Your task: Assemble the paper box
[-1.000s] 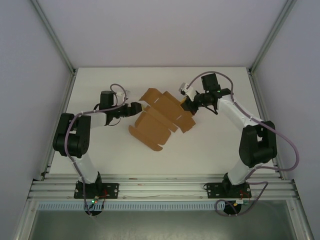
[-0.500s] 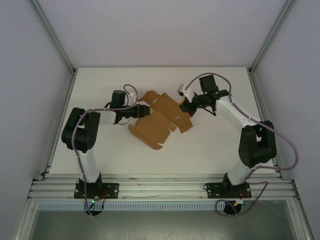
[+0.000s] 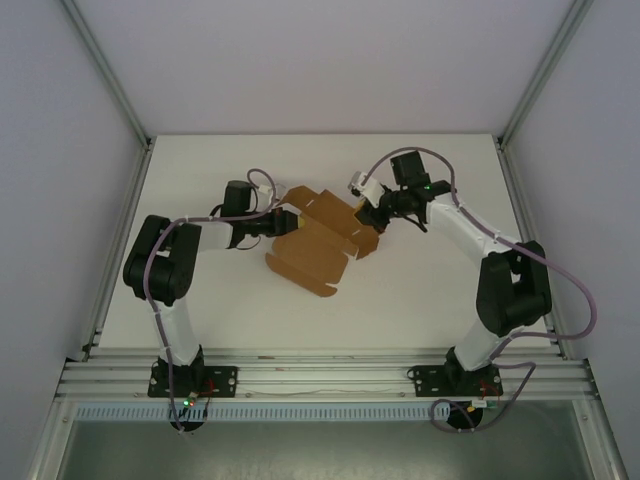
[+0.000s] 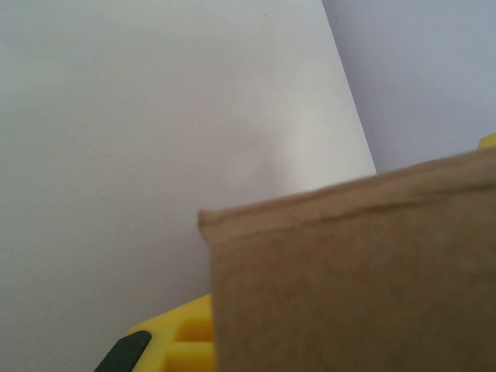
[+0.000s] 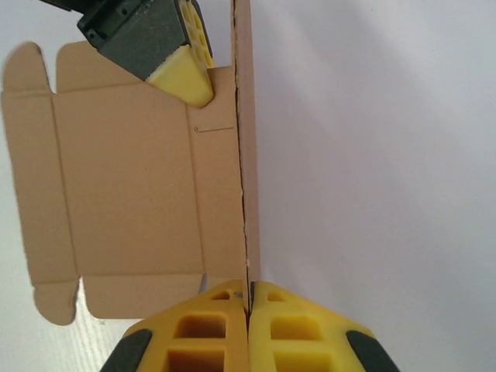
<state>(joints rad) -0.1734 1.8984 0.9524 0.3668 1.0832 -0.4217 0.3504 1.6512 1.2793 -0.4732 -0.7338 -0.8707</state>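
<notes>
The paper box (image 3: 318, 240) is a brown die-cut cardboard sheet, partly folded, in the middle of the white table (image 3: 420, 290). My left gripper (image 3: 289, 222) is shut on the sheet's left edge. In the left wrist view the cardboard (image 4: 356, 287) covers the jaws, leaving one yellow finger (image 4: 182, 341) showing beside it. My right gripper (image 3: 369, 214) is shut on the sheet's right side. In the right wrist view its jaws (image 5: 249, 298) pinch an upright flap (image 5: 246, 155) edge-on. The left gripper's yellow tip (image 5: 186, 77) lies at the far end of that flap.
Grey enclosure walls and aluminium posts (image 3: 527, 90) border the table at the back and sides. A metal rail (image 3: 320, 378) carrying both arm bases runs along the near edge. Bare table surface lies in front of the sheet.
My left gripper reached right to the sheet and shut on its left edge. The right gripper drew slightly left with its flap, and the sheet folded up a little more.
</notes>
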